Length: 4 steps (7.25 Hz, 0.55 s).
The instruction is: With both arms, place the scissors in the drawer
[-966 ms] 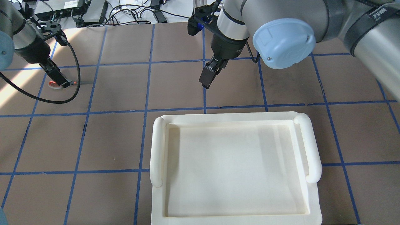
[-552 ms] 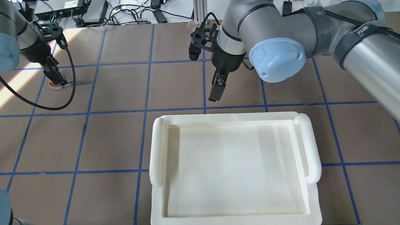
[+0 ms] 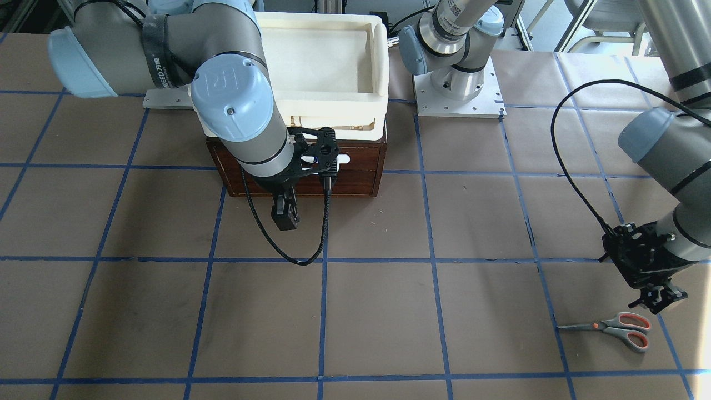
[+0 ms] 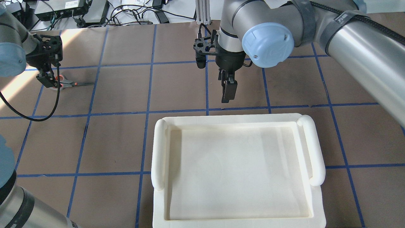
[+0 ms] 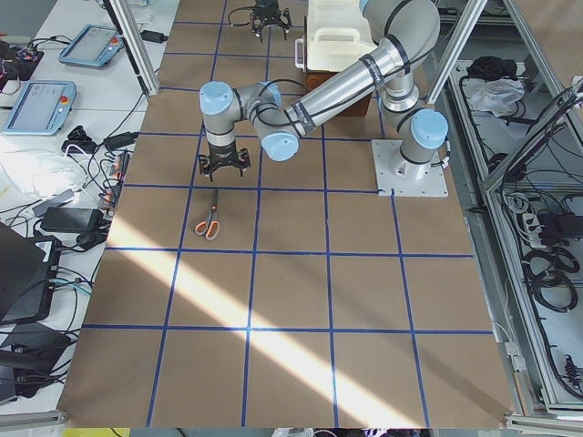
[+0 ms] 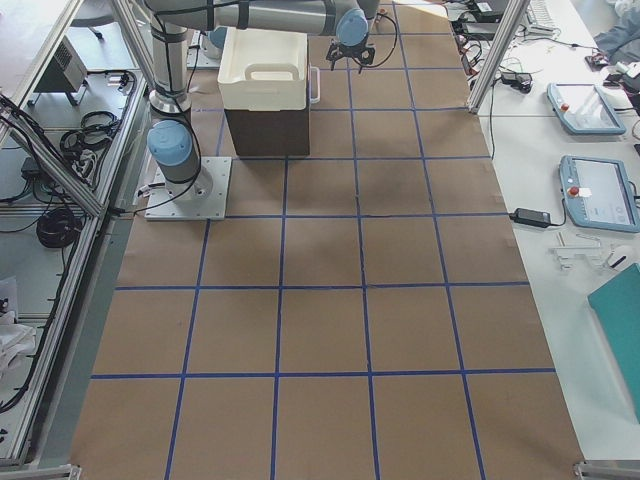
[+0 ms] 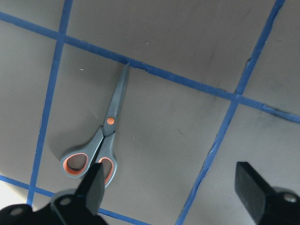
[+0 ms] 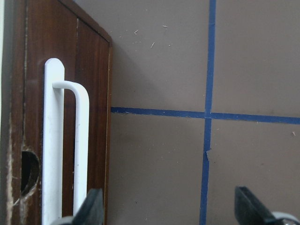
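Brown gridded tabletop (image 3: 389, 311) — scissors (image 3: 616, 328) lie flat on it, left claw (image 3: 658, 297) spread wide and empty over their handles — right claw (image 3: 284, 214), also wide, hangs close before the drawer (image 3: 355, 175) front.

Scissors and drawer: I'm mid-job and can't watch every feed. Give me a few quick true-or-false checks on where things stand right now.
1. The scissors lie flat on the table, held by no gripper. True.
2. The left gripper is shut. False: it is open, fingers wide apart, above the handle end of the scissors.
3. The scissors' blades are spread apart. False: they are closed together.
4. The cream tray sits on top of the drawer unit. True.
5. The right gripper is clamped on the white handle. False: it is open in front of the drawer, and the handle is not between its fingers.
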### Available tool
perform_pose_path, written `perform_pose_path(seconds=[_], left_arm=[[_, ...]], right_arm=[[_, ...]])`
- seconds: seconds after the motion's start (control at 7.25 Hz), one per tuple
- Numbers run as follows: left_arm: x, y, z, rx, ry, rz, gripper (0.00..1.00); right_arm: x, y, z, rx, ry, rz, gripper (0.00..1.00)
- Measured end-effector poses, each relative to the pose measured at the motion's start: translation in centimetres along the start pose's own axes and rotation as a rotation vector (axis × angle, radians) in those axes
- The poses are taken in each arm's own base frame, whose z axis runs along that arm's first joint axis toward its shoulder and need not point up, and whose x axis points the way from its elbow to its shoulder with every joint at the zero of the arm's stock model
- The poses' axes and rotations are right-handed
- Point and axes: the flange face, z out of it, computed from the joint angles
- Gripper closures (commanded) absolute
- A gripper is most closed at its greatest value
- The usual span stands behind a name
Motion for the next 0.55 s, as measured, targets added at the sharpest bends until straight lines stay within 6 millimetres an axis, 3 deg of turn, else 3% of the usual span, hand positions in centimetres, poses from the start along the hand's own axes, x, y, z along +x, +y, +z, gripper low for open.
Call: perform_pose_path(seconds=[0.28,0.55], left_arm=[[-2.3,2.6,3.7,0.042,0.025,0.029,0.02],[-3.0,3.7,7.4,0.082,0.054,0.064,0.04]], right_arm=[[1.7,-0.1,1.8,-0.026,-0.121,-0.078,0.0],[2.1,0.2,3.3,-0.05,-0.19,-0.095,0.0]])
